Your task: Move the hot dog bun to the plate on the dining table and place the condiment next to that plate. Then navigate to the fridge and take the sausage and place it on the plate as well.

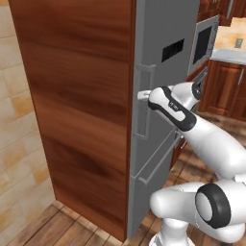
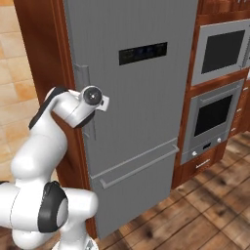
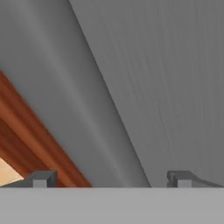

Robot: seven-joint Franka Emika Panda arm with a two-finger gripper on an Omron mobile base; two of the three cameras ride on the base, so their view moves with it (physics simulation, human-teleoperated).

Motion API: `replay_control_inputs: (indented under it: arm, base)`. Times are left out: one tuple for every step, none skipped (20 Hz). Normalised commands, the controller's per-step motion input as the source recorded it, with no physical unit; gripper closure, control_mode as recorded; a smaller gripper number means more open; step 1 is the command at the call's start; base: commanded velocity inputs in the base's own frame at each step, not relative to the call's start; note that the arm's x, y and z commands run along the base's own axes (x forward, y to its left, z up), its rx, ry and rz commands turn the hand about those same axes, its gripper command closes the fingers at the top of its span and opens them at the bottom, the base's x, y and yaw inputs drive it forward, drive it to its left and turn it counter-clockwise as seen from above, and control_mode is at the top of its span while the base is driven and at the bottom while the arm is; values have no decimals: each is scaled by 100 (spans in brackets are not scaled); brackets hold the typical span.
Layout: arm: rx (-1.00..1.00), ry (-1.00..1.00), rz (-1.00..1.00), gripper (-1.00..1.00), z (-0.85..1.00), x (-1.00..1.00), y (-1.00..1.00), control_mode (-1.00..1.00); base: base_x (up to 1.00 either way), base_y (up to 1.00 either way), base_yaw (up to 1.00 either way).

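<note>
The fridge (image 2: 141, 97) stands shut right in front of me, with a grey door (image 1: 161, 29) and a reddish-brown wood side (image 1: 77, 96). My gripper (image 1: 142, 94) is up against the door's vertical handle (image 1: 144, 108) near its middle. In the hand view the gripper (image 3: 111, 179) is open, its fingertips (image 3: 43, 178) set wide apart with the grey handle bar (image 3: 74, 92) and the door face between and beyond them. Nothing is held. The hot dog bun, plate, condiment, dining table and sausage are out of view.
A long horizontal handle (image 2: 139, 168) crosses the fridge's lower drawer. Right of the fridge are a built-in microwave (image 2: 222, 49) and oven (image 2: 212, 114) in wooden cabinets. A tiled wall (image 1: 14, 125) is on the left; wood floor (image 2: 195, 215) lies below.
</note>
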Motion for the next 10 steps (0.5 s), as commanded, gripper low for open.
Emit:
replay_control_inputs:
  arm:
    - [0,0,0,-100,-4,53,0,-100]
    - [0,0,0,-100,-4,45,0,-100]
    - [0,0,0,100,-2,42,0,-100]
    - [0,0,0,100,0,31,0,-100]
    - [0,0,0,100,0,25,-10,-100]
    - [0,0,0,100,0,16,-25,-100]
    - [0,0,0,100,0,4,-38,-100]
    - [0,0,0,100,0,0,-49,-100]
    - [0,0,0,100,0,0,-60,-100]
    - [0,0,0,100,0,0,-67,-100]
  base:
    - [0,0,0]
    - [0,0,0]
    - [0,0,0]
    - [0,0,0]
    - [0,0,0]
    - [0,0,0]
    - [0,0,0]
    - [0,0,0]
    - [0,0,0]
    - [0,0,0]
